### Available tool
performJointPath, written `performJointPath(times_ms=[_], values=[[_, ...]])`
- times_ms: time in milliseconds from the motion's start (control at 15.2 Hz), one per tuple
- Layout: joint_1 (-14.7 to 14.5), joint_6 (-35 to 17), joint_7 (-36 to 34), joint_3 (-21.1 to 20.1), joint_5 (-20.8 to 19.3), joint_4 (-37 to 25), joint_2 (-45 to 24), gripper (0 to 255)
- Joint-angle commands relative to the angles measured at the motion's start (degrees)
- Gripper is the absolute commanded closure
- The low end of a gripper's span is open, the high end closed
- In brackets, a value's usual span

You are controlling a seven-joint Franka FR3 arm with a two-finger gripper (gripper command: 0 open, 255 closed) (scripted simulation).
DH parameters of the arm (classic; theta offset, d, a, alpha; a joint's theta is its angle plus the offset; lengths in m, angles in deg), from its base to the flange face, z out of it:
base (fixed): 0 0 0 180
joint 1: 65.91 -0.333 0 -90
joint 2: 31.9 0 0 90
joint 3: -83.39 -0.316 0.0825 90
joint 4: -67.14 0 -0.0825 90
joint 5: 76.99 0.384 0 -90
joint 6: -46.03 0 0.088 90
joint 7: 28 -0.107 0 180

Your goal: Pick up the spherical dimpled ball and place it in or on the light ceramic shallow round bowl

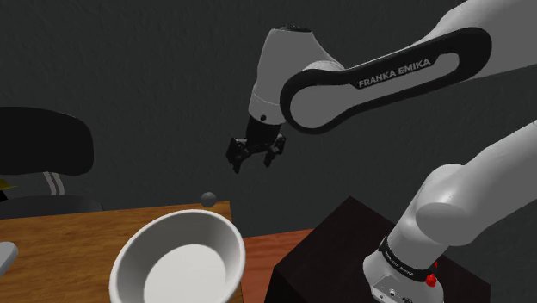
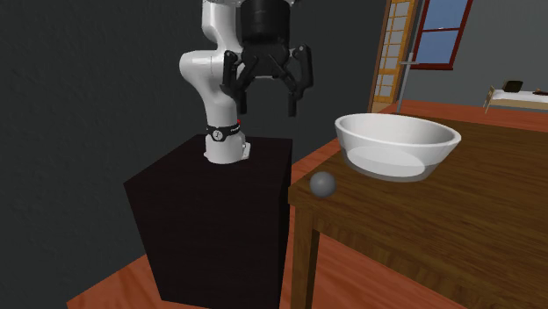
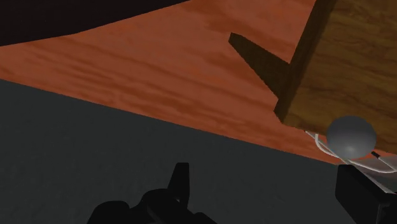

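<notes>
Jaws stand apart and hold nothing. My gripper (image 2: pixel 266 98) hangs in the air, clear of the table (image 2: pixel 457 237) and higher than its top, over the open floor beside the dark stand (image 2: pixel 211 211). The grey ball (image 2: pixel 323 184) rests on the table's corner nearest the stand, close to both edges. The white bowl (image 2: pixel 395 145) sits upright at the same end of the table, near the ball, with a strip of bare wood between them. From the wrist view, the ball lies ahead of my fingers (image 3: pixel 181 184), untouched, with red-brown floor (image 3: pixel 159 70) below.
</notes>
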Motion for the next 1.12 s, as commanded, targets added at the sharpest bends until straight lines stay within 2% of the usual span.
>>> performJointPath(times_ms=[0, 264, 462, 990, 1056], values=[[0.98, -2.53, -4.38, -2.95, -1.88, -2.14, -4.07, 0], [3.51, -7.39, -14.64, -8.76, -9.30, -6.67, -13.54, 0], [4.37, -9.53, -24.30, -11.70, -18.37, -11.15, -21.81, 0], [3.45, -14.03, -30.34, -10.44, -26.68, -11.23, -28.69, 0], [3.41, -14.03, -30.33, -10.40, -26.67, -11.23, -28.69, 0]])
